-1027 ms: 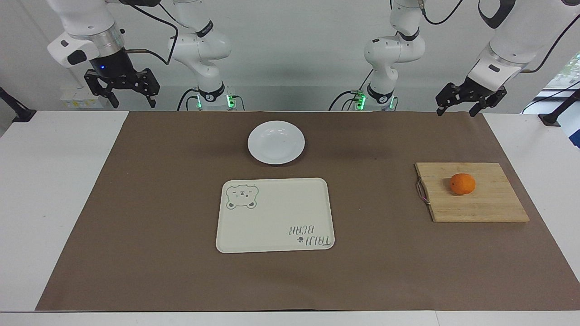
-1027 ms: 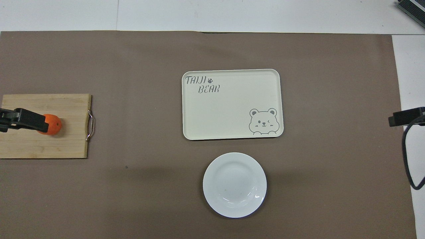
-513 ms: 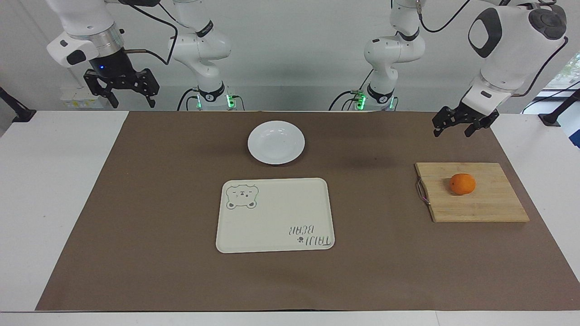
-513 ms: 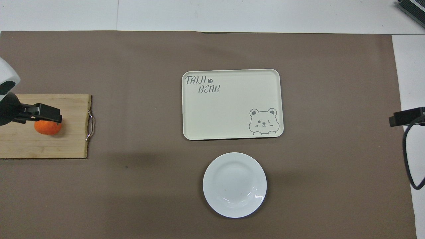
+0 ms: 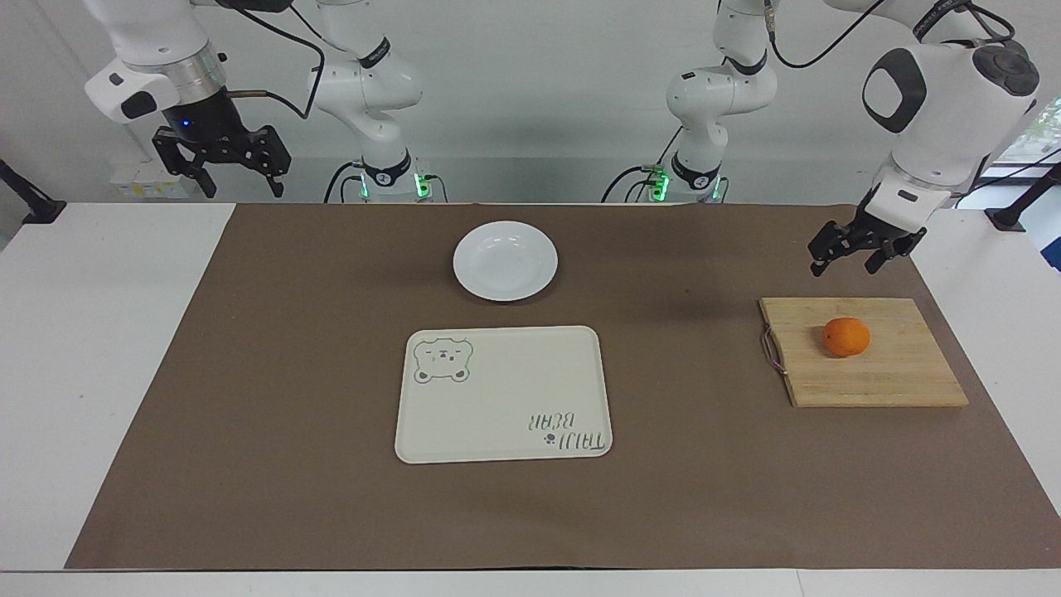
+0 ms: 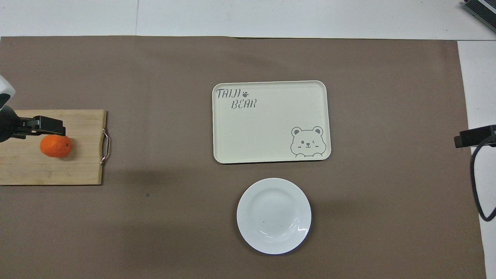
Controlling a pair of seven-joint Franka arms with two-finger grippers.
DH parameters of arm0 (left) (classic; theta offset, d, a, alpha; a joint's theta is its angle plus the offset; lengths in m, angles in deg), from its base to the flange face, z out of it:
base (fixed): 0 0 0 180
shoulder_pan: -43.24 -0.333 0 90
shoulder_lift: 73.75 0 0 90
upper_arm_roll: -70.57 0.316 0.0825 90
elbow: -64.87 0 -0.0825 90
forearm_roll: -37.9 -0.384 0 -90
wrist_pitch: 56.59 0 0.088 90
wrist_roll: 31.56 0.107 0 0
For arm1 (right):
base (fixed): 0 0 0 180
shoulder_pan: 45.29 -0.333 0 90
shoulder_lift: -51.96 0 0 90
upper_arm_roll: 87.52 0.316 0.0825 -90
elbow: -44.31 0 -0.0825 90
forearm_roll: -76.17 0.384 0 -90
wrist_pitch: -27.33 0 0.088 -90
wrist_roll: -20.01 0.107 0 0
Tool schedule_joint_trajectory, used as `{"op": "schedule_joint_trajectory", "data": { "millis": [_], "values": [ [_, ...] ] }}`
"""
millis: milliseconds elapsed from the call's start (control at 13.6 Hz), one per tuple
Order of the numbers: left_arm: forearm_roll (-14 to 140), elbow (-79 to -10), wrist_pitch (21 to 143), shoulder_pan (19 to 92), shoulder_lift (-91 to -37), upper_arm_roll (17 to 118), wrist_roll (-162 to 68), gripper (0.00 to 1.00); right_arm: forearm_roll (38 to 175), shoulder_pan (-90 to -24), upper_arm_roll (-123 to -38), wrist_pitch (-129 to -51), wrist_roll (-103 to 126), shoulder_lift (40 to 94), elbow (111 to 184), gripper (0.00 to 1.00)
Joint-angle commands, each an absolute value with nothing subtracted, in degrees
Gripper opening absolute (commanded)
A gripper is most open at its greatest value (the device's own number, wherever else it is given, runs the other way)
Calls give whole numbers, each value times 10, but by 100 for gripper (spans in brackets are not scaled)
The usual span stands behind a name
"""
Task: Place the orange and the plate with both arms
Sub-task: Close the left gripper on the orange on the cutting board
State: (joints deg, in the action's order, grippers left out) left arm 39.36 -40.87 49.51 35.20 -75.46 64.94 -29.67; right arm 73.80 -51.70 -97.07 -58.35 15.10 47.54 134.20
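Left gripper (image 5: pixel 867 254): jaws apart and empty, raised over the cutting board near the orange; not touching anything.
Orange (image 5: pixel 846 337): at rest on the bamboo cutting board (image 5: pixel 895 377), toward the left arm's end of the table, untouched.
Right gripper (image 5: pixel 222 160): jaws apart, empty, held high at the right arm's end; this arm waited.
Plate (image 5: pixel 505 260): white, empty, on the mat near the robots, mid-table.
Tray (image 5: pixel 502 394): cream, bear drawing, nothing on it, just farther from the robots than the plate.
Step judged: approach to the orange. The gripper should centre over the fruit, descend straight, and close gently across its widest part, since a round fruit may roll on the board.
Surface: brown mat (image 5: pixel 290 373) over a white table (image 5: pixel 99 332).
Room: plain pale wall; cables at both arm bases.
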Motion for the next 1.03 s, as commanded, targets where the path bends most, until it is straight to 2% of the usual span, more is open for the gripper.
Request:
{"op": "schedule_joint_trajectory", "data": {
  "millis": [0, 293, 513, 953],
  "values": [
    [399, -421, 527, 322, -733, 647, -288, 100, 727, -515, -970, -591, 154, 463, 1356, 100],
    [399, -421, 528, 303, -703, 647, -259, 100, 727, -515, -972, -591, 154, 463, 1357, 100],
    [399, -422, 604, 270, -647, 647, -128, 100, 727, -515, -972, -591, 154, 463, 1357, 100],
    [399, -461, 642, 265, -632, 647, -100, 100, 727, -514, -972, -590, 153, 463, 1357, 100]
  ]
}}
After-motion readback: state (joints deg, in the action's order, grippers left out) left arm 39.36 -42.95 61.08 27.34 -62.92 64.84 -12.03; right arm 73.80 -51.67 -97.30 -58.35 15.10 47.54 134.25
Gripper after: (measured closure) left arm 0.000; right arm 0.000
